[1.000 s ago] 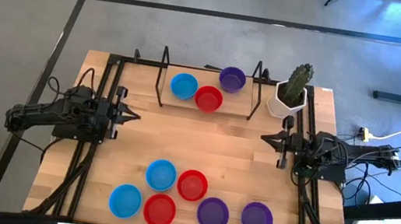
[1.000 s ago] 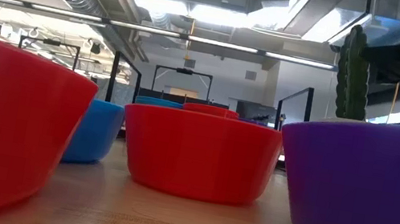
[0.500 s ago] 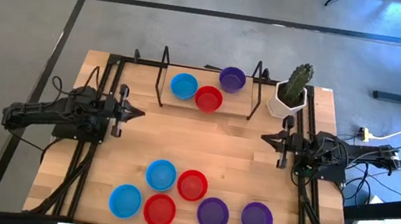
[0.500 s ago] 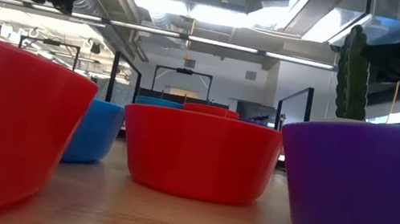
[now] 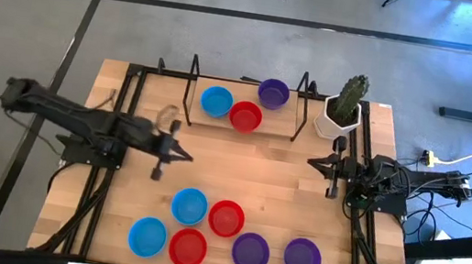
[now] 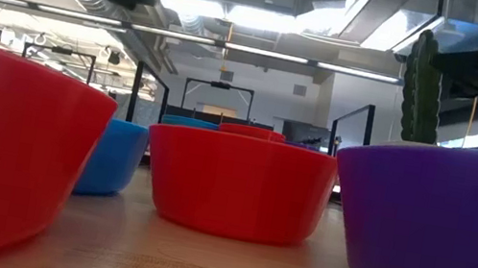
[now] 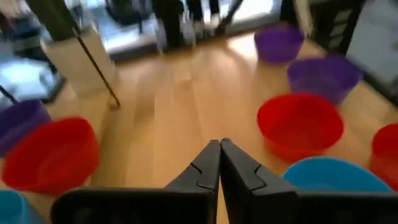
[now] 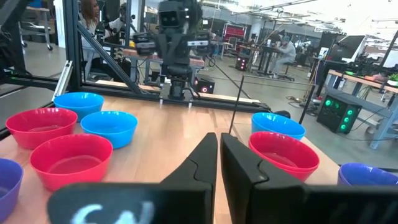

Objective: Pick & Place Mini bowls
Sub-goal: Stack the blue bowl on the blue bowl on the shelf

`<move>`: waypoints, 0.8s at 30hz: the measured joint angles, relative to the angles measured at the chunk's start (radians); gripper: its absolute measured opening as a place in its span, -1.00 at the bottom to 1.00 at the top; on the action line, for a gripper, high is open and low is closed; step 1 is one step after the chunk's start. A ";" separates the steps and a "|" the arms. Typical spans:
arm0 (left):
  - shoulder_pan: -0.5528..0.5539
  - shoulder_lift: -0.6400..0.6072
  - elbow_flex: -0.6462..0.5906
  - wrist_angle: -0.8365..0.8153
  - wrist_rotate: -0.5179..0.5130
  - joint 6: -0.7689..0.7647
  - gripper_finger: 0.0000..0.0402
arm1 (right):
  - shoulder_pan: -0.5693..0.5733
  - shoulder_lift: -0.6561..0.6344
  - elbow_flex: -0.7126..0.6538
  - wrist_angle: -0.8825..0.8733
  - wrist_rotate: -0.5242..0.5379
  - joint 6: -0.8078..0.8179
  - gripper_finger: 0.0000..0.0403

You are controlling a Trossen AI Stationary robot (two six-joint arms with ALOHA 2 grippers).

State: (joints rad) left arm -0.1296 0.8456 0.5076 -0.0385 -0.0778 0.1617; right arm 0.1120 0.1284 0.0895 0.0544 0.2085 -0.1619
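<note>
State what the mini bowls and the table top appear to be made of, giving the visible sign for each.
Mini bowls: probably plastic, going by their even bright colour, smooth walls and soft sheen.
Table top: apparently wood, with pale planks showing grain lines and a matt finish.

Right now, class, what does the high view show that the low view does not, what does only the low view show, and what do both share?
Only the high view shows all nine bowls: three in the rack and six near the front, with the left claw out over the table and the right claw at the right side. Only the low view shows the ceiling lights and the room behind. Both show the cactus and red, blue and purple bowls.
</note>
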 joint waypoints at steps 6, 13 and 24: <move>-0.115 0.298 0.266 -0.306 -0.112 -0.153 -0.71 | 0.000 0.000 0.000 0.000 -0.001 0.005 -0.88; -0.156 0.566 0.425 -0.577 -0.065 -0.279 -0.20 | 0.000 0.000 0.000 -0.001 -0.001 0.005 -0.88; -0.086 0.751 0.429 -0.559 -0.006 -0.246 0.30 | 0.000 0.000 0.000 -0.001 -0.002 0.021 -0.88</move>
State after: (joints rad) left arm -0.2159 1.5966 0.9367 -0.5974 -0.0843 -0.0841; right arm 0.1120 0.1284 0.0895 0.0536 0.2070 -0.1413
